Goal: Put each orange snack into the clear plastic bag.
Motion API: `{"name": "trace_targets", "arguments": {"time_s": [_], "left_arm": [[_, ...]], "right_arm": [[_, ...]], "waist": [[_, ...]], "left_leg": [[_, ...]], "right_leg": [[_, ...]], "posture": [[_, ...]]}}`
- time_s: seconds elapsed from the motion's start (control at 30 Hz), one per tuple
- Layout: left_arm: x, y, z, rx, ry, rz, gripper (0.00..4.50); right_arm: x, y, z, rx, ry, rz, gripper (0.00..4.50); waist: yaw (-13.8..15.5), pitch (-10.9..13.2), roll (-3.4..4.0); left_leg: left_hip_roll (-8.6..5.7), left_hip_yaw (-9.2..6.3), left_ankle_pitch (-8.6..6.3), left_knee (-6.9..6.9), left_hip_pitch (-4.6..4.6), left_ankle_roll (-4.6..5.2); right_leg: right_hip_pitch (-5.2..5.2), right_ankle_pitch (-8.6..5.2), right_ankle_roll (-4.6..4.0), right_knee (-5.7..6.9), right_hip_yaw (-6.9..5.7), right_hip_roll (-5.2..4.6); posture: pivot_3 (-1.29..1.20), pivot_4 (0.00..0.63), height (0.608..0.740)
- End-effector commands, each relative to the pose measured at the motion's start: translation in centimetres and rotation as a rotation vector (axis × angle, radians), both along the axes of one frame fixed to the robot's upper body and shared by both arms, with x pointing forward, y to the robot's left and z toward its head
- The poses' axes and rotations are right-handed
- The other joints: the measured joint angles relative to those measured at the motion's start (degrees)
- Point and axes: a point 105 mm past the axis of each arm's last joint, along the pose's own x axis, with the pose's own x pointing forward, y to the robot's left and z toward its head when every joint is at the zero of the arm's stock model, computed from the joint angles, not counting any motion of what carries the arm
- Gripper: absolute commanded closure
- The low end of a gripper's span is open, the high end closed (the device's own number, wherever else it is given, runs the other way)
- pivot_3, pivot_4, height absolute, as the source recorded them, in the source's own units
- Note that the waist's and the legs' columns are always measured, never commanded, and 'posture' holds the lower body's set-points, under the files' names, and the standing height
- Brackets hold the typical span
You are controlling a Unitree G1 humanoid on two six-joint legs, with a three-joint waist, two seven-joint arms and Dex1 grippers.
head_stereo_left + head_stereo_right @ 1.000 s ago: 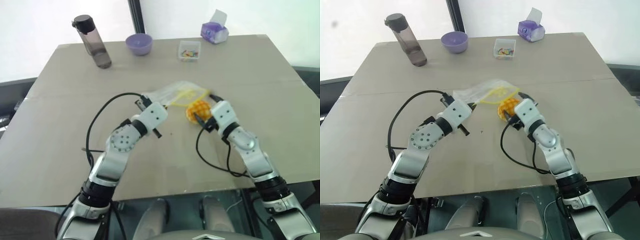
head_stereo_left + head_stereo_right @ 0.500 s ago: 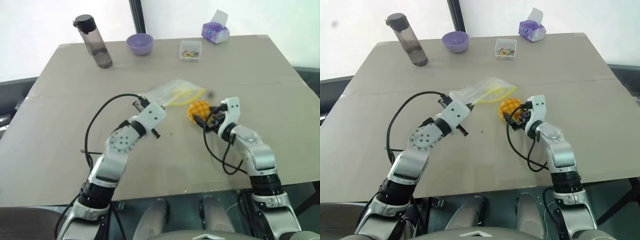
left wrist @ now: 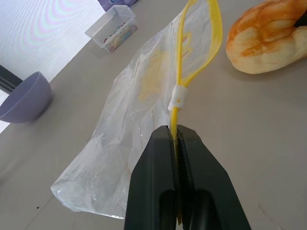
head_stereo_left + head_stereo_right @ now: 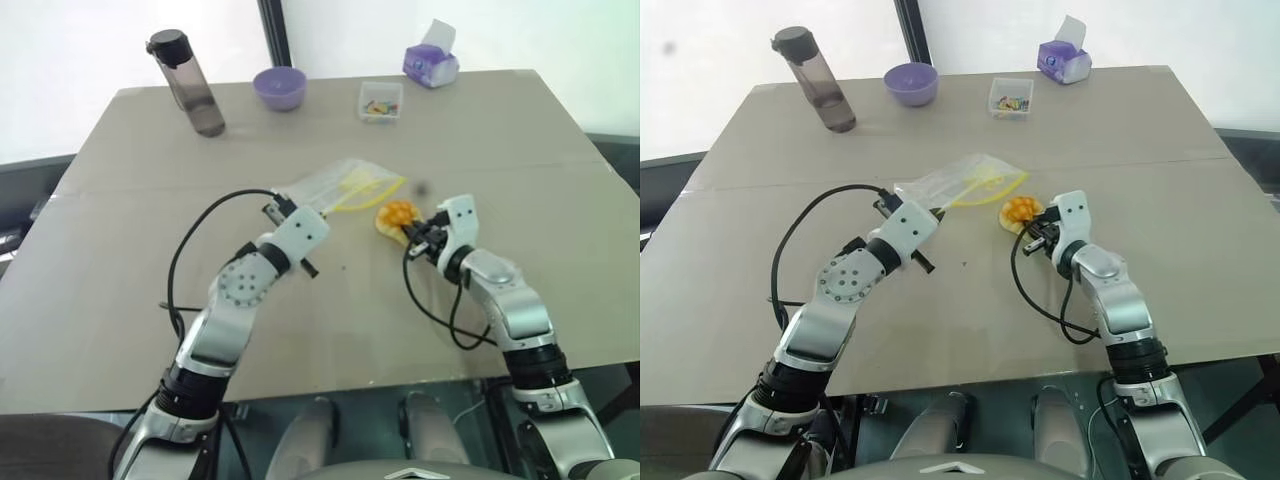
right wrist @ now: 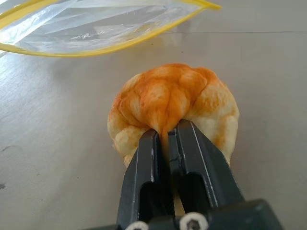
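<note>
Orange snack, pinched by right tool, sits frame-center beside clear plastic bag mouth, which left tool clamps.

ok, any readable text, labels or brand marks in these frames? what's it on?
None that can be read.
Purple tissue pack: its side may carry print, too small to tell.
Small clear box: coloured bits inside, no label visible.
Dark water bottle: no marking visible.
Purple bowl: plain.
Clear bag: plain film with a yellow strip, no print.
Orange snack: unwrapped, nothing printed.
</note>
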Motion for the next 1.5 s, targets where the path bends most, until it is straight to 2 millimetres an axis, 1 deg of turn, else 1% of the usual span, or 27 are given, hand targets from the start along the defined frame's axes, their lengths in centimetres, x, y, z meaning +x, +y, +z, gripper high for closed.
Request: {"name": "trace_targets", "arguments": {"time_s": [0.03, 0.1, 0.2, 0.27, 0.33, 0.47, 0.73, 1.07, 1.2, 1.33, 1.4, 1.5], "left_arm": [[-0.3, -0.1, 1.7, -0.006, -0.071, -0.007, 4.50], [-0.3, -0.1, 1.7, -0.006, -0.071, -0.010, 4.50], [-0.3, -0.3, 1.7, -0.010, -0.069, -0.014, 4.50], [-0.4, -0.5, 1.6, -0.016, -0.068, -0.018, 4.50], [-0.4, -0.8, 1.6, -0.020, -0.066, -0.022, 4.50], [-0.5, -1.1, 1.5, -0.022, -0.064, -0.030, 4.50], [-0.5, -1.2, 1.5, -0.027, -0.068, -0.027, 4.50], [-1.0, -2.1, 1.2, -0.042, -0.054, -0.057, 4.50], [-1.4, -2.6, 1.2, -0.053, -0.052, -0.089, 4.50], [-1.9, -3.3, 1.0, -0.053, -0.035, -0.140, 4.50], [-2.2, -3.6, 0.9, -0.057, -0.029, -0.168, 4.50], [-2.6, -4.0, 0.7, -0.063, -0.015, -0.196, 4.50]], "right_arm": [[0.0, -1.5, 2.6, 0.022, -0.052, 0.020, 4.47], [-0.3, -2.0, 3.8, 0.043, -0.049, 0.059, 4.47], [-0.3, -3.0, 5.3, 0.058, -0.059, 0.066, 4.47], [-0.1, -3.7, 5.7, 0.060, -0.064, 0.050, 4.47], [-0.2, -3.7, 5.7, 0.057, -0.063, 0.059, 4.47], [-1.2, -1.5, 6.4, 0.073, -0.073, 0.141, 4.47], [-1.5, 1.1, 6.4, 0.082, -0.065, 0.200, 4.47], [-1.2, 2.8, 6.1, 0.088, -0.041, 0.264, 4.47], [-1.0, 3.4, 5.6, 0.096, -0.020, 0.282, 4.47], [0.1, 3.4, 4.6, 0.070, -0.021, 0.248, 4.47], [0.7, 3.4, 4.6, 0.078, -0.022, 0.233, 4.47], [1.0, 4.0, 5.1, 0.119, -0.020, 0.250, 4.47]], "waist": [[0.13, 0.00, 0.00], [0.18, 0.00, 0.00], [-0.18, 0.00, 0.00], [-0.11, 0.00, 0.00], [-0.01, 0.00, 0.00], [-0.04, 0.00, 0.00], [0.07, 0.00, 0.00], [0.02, 0.00, 0.00], [0.02, 0.00, 0.00], [-0.02, 0.00, 0.00], [0.00, 0.00, 0.00], [-0.11, 0.00, 0.01]], "left_leg": [[0.00, 0.00, 0.00, 0.00, 0.00, 0.00], [-0.03, -0.01, 0.00, 0.01, -0.03, 0.01], [-0.01, 0.00, 0.00, 0.01, -0.04, 0.01], [0.01, 0.01, -0.01, 0.00, -0.03, 0.01], [0.01, 0.00, -0.01, 0.00, -0.03, 0.02], [-0.01, 0.01, -0.01, 0.00, -0.07, 0.02], [-0.02, -0.01, -0.01, 0.02, -0.07, 0.01], [-0.01, -0.01, -0.01, 0.02, -0.07, 0.01], [-0.01, -0.01, -0.01, 0.02, -0.07, 0.01], [-0.02, -0.01, -0.01, 0.02, -0.07, 0.01], [-0.03, 0.00, 0.00, 0.02, -0.07, 0.01], [-0.02, -0.01, 0.00, 0.02, -0.07, 0.01]], "right_leg": [[0.00, 0.00, 0.00, 0.00, 0.00, 0.00], [0.00, 0.00, 0.00, -0.03, -0.02, -0.02], [-0.01, 0.00, 0.01, -0.04, -0.01, -0.02], [-0.01, 0.00, 0.01, -0.04, -0.01, 0.00], [-0.01, 0.00, 0.01, -0.04, -0.02, 0.00], [-0.02, 0.01, 0.01, -0.07, -0.02, -0.03], [-0.01, 0.02, 0.03, -0.06, -0.03, -0.03], [-0.02, 0.02, 0.03, -0.07, -0.03, -0.03], [-0.02, 0.02, 0.03, -0.07, -0.03, -0.03], [-0.02, 0.02, 0.03, -0.06, -0.03, -0.03], [-0.02, 0.02, 0.03, -0.06, -0.03, -0.03], [-0.03, 0.02, 0.03, -0.06, -0.03, -0.03]], "posture": [[0.00, 0.150, 0.740], [0.00, 0.150, 0.740], [0.00, 0.150, 0.740], [0.00, 0.150, 0.740], [0.00, 0.150, 0.740], [0.00, 0.150, 0.740], [0.00, 0.150, 0.740], [0.00, 0.150, 0.740], [0.00, 0.150, 0.740], [0.00, 0.150, 0.740], [0.00, 0.150, 0.740], [0.00, 0.150, 0.740]]}}
